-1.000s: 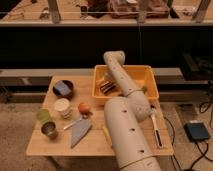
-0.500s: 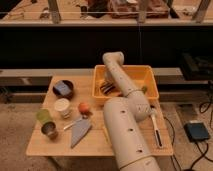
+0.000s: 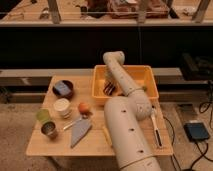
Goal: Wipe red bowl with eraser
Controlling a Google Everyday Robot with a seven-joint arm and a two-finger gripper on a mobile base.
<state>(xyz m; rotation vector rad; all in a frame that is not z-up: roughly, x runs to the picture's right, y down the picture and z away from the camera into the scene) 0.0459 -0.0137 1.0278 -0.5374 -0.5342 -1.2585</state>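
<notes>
My gripper (image 3: 109,89) is down inside the yellow bin (image 3: 150,74), at its left side, at the end of the white arm. A dark shape with light stripes shows there; I cannot tell whether it is the eraser or part of the gripper. No wide orange-red bowl shows; it may be hidden behind the arm. A small round orange thing (image 3: 84,107), narrower than the white cup (image 3: 62,106), sits on the table left of the arm.
A dark bowl with a blue block (image 3: 63,88) stands at the back left. A green cup (image 3: 43,116) and a metal cup (image 3: 49,130) stand front left. A grey wedge (image 3: 80,131) lies mid-front. A long-handled brush (image 3: 156,127) lies at the right edge. A blue box (image 3: 199,131) is on the floor.
</notes>
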